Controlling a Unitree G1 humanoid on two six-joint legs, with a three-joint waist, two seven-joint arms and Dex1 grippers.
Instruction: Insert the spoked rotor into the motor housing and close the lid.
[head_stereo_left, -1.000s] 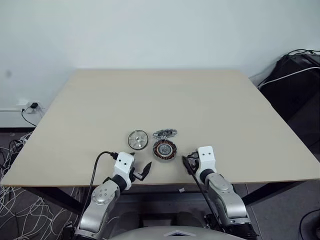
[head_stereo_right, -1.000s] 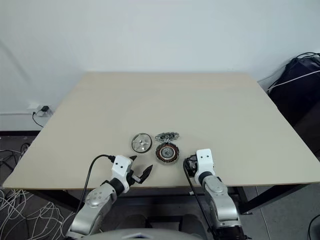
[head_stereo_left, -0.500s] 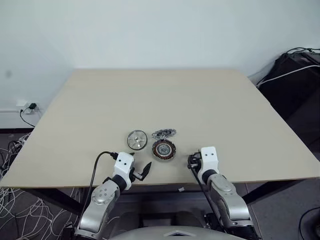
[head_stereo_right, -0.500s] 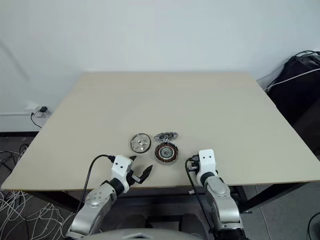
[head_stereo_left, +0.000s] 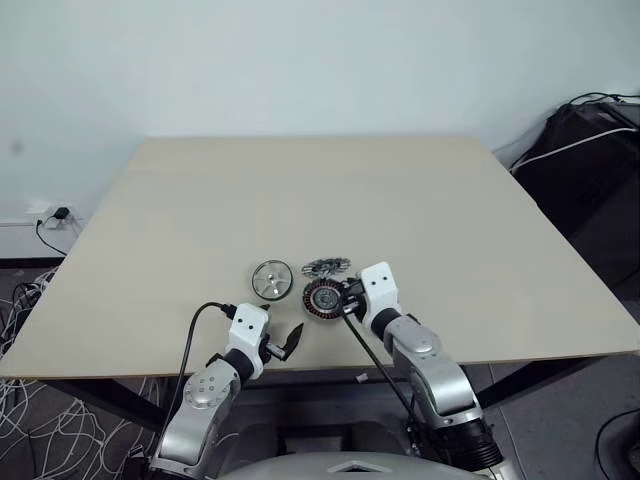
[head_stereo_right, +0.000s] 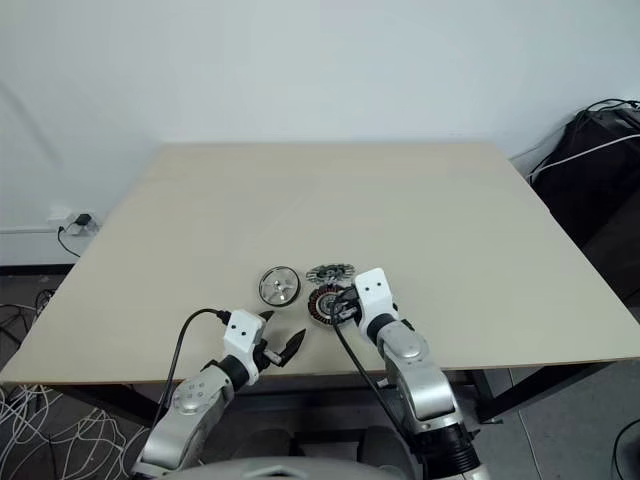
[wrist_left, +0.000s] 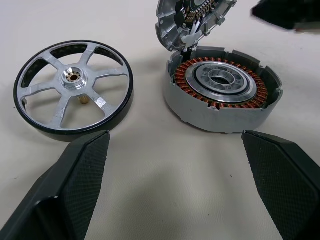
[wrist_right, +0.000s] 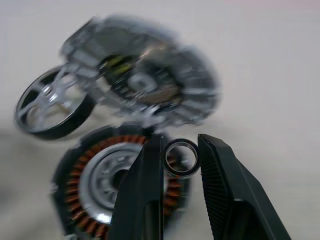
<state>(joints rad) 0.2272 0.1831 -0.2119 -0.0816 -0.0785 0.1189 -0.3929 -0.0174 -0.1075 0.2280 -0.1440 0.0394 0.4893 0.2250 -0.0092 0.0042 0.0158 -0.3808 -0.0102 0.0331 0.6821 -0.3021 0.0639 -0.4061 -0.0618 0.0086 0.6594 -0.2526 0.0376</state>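
Observation:
The spoked rotor (head_stereo_left: 272, 279) lies flat on the table, spokes up, left of the motor housing (wrist_left: 222, 87) with its copper windings. The lid (wrist_left: 192, 20) stands tilted up at the housing's far edge. My right gripper (wrist_right: 180, 145) hovers over the housing's right side, shut on a small metal ring (wrist_right: 180, 158) held between its fingertips. My left gripper (head_stereo_left: 283, 343) is open near the table's front edge, just in front of the rotor and housing, with nothing between its fingers (wrist_left: 80, 165).
The tan table (head_stereo_left: 300, 190) stretches far behind the parts. A black bag with cables (head_stereo_left: 590, 150) sits off the table's right side. A wall socket and loose cables (head_stereo_left: 45, 215) are on the left, below table level.
My right gripper has swung left and up from the table's front edge to above the housing. The left arm has kept still.

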